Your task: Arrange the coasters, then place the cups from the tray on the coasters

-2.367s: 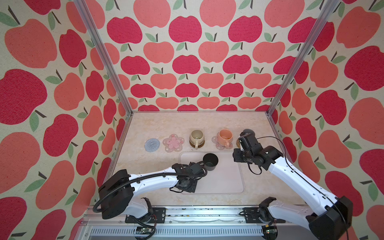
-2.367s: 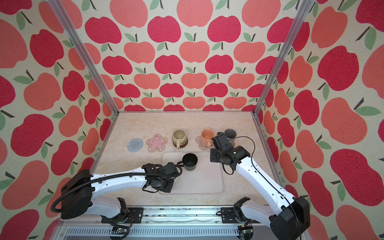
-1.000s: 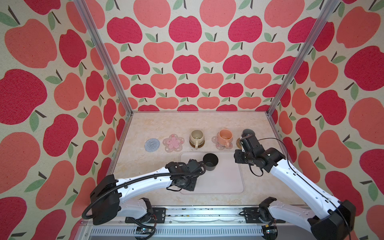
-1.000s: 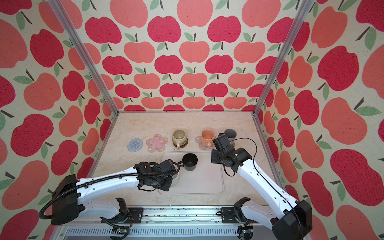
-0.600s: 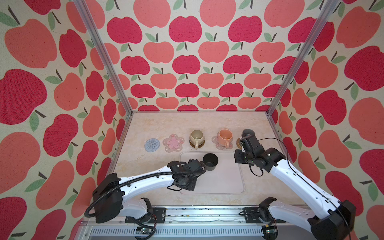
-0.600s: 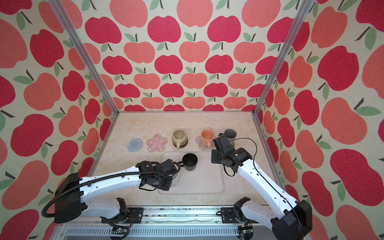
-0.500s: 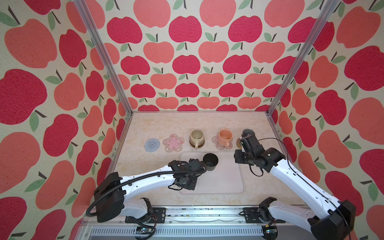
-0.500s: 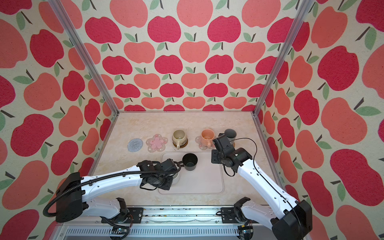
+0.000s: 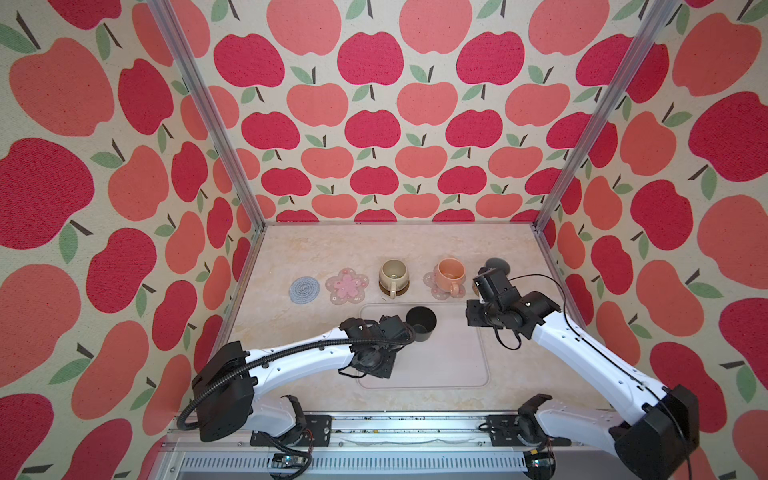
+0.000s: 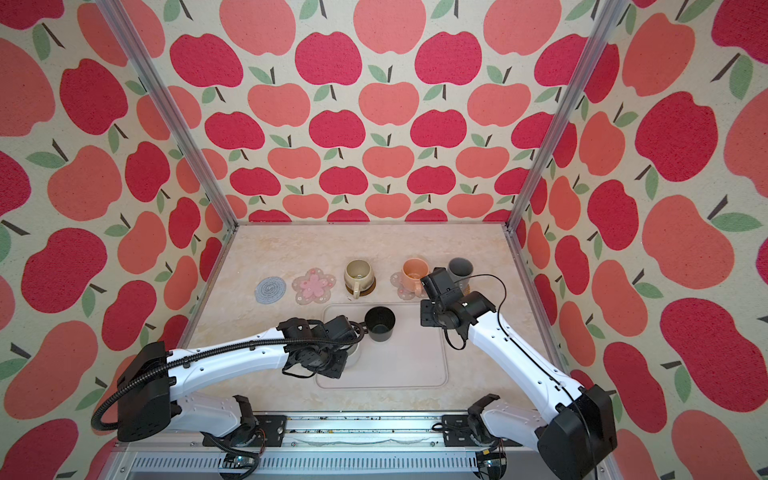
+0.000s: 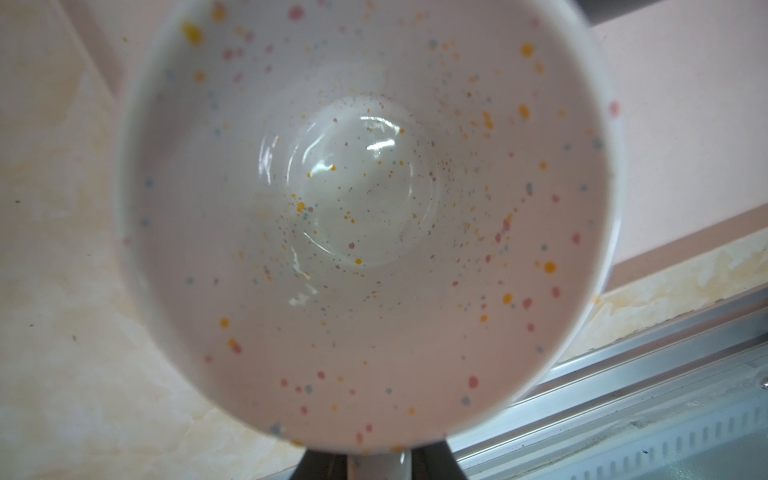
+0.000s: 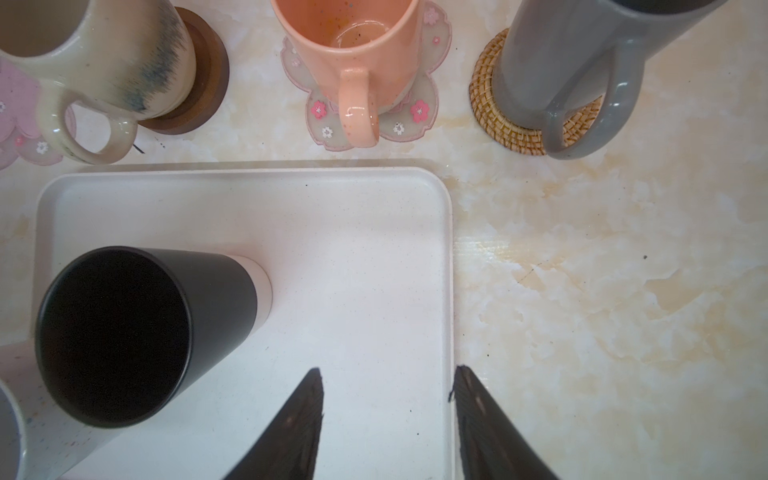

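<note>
Fingers (image 11: 320,469) clamp white cup (image 11: 365,216) handle; left arm (image 9: 299,361) low over tray (image 9: 457,361).

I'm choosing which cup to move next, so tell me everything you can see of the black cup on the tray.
The black cup is a matte, dark mug, wider at the rim than at its foot, with a pale band around the base. It stands upright on the tray, near its far edge. Its inside is too dark to read, and no handle shows in the right wrist view. Nothing grips it.
</note>
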`<act>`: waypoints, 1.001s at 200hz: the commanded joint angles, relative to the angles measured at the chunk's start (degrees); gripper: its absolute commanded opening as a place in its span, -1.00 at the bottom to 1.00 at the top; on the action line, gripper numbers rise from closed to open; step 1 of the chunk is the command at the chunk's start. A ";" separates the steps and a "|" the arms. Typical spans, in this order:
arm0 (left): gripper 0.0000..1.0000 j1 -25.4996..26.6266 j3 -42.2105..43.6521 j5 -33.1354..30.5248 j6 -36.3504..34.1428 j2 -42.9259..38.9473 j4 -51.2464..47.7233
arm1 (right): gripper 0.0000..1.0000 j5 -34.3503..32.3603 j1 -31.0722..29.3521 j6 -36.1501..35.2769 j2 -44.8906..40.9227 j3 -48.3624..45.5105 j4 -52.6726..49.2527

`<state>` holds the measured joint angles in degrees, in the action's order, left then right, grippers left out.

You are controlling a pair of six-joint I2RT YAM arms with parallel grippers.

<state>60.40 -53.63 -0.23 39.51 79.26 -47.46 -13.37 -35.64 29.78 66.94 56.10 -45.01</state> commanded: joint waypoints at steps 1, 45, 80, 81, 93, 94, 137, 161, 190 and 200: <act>-0.46 -1.05 0.15 -2.52 -0.22 0.99 -0.38 | 0.07 0.08 -0.61 -1.65 0.64 2.40 0.59; -0.46 -1.16 -1.23 -1.80 -0.52 3.97 0.57 | 0.07 0.29 -0.62 -2.00 1.05 2.10 0.71; -0.57 -1.16 -1.43 -2.62 -0.20 3.80 0.27 | 0.07 -0.08 -0.63 -2.09 0.32 1.74 0.81; -0.57 -1.16 -1.37 -2.65 -0.21 3.71 0.27 | 0.07 -0.08 -0.60 -2.09 0.27 1.74 0.81; -0.56 -1.25 -1.44 -2.67 -0.12 3.24 0.13 | 0.07 -0.16 -0.57 -2.05 0.30 1.82 0.72; -0.56 -1.25 -1.46 -2.67 -0.08 3.16 0.11 | 0.07 -0.12 -0.57 -2.03 0.30 1.82 0.72; -0.36 -1.34 -1.95 -2.07 -0.01 1.34 -0.39 | 0.07 0.33 -0.62 -1.74 0.74 2.26 0.67; -0.36 -1.34 -2.36 -2.38 0.01 0.90 -0.88 | 0.07 0.35 -0.60 -1.66 0.63 2.40 0.50; -0.47 -1.60 -2.21 -2.31 0.01 1.28 -0.57 | 0.07 0.36 -0.57 -1.57 0.65 2.33 0.45; -0.49 -1.69 -2.30 -2.14 -0.09 1.90 -0.69 | 0.07 0.34 -0.58 -1.57 0.65 2.26 0.30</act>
<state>59.24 -54.39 -1.13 39.53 81.03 -47.03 -13.19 -35.64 28.58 67.72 56.99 -44.40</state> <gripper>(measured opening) 0.264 0.534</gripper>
